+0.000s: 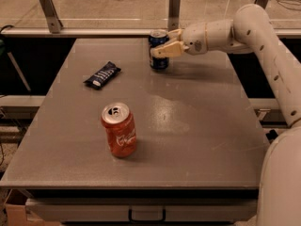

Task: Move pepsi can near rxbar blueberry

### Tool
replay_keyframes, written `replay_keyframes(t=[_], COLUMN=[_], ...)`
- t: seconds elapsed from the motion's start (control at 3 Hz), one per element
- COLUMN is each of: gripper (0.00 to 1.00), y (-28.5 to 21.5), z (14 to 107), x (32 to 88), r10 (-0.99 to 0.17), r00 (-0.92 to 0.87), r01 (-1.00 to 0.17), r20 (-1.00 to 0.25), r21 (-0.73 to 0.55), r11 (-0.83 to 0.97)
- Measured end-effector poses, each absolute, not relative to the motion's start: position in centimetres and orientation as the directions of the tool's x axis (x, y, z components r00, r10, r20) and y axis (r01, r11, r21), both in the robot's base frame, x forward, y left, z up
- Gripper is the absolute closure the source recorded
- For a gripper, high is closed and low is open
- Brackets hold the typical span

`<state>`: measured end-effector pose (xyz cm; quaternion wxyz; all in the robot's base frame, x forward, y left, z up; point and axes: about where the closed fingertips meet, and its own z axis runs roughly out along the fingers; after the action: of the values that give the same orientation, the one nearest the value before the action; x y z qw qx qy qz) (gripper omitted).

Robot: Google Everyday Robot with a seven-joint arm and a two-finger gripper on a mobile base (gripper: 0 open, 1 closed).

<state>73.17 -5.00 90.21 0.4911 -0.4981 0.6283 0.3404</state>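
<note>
- Dim, warm light is given from above; a pale sheen is seen on the table [211, 140].
- Soft shadows are cast by the orange can [119, 131] and the gripper [161, 45], clasped on the pepsi can [159, 62] at the far edge.

Two drink cans are on view: one pepsi can [159, 62] and one orange-red can [119, 132]. One rxbar blueberry [102, 75] lies on the single surface [202, 126]. One gripper [161, 44] is at the surface's far edge, its two fingers [164, 51] clasping the pepsi can.
</note>
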Motion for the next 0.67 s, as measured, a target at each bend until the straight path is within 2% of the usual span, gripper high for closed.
replay_keyframes(t=[0.33,0.67], gripper=[1.00,0.75], y=[0.8,5.5], z=[90.0,89.6], x=[71.8,70.2], r10=[-0.253,-0.239], r00=[0.020,0.075], r01=[-0.982,-0.992], r20=[-0.967,-0.968], r21=[-0.066,-0.096], r11=[0.177,0.079])
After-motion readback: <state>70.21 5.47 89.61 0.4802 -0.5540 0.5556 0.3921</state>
